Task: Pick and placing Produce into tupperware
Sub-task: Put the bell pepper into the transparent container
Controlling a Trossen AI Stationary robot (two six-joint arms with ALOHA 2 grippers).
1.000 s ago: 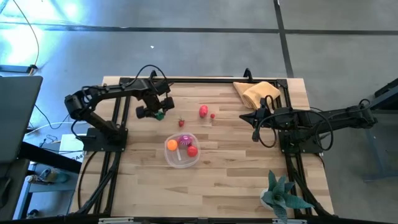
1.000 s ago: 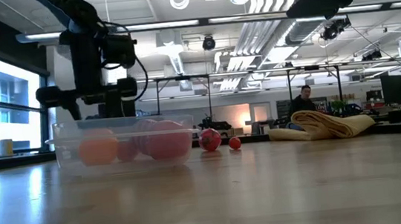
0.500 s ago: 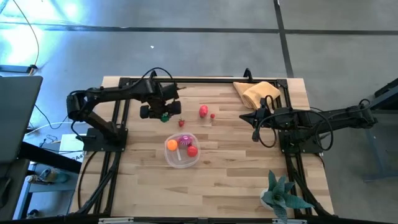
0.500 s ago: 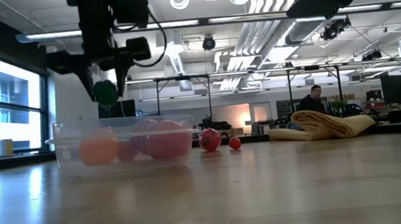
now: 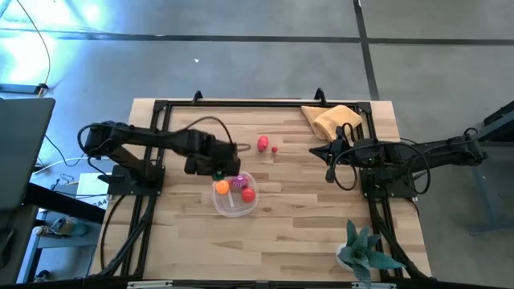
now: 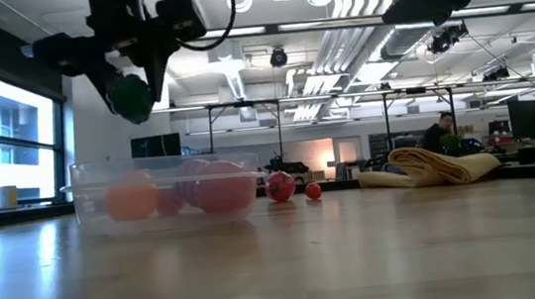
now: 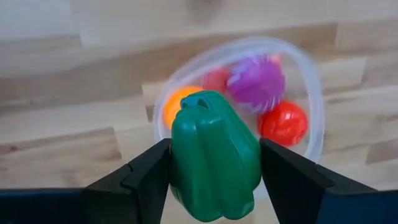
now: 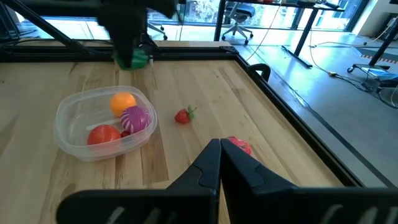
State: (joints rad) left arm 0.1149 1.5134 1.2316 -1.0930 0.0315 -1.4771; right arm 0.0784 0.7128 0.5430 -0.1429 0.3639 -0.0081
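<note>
1. The left gripper [image 5: 215, 168] hangs above the tub's [image 5: 226, 207] far-left rim, clenched on a green pepper [image 7: 214, 165] held between its fingers [image 7: 146, 177], clear of the table [image 5: 305, 233].
2. The tub sits left of the table's middle and holds an orange ball [image 5: 222, 187], a purple spiky piece [image 5: 238, 182] and a red ball [image 5: 248, 193].
3. Just beyond the tub lies a strawberry [image 8: 183, 115]; farther off, a red fruit [image 5: 263, 143] and a small red one [image 5: 275, 149].
4. A tan cloth [image 5: 333, 120] lies at the far right.
5. The right gripper [image 5: 328, 151] waits at the table's right, fingers pressed together and empty.
6. No readable writing shows.
</note>
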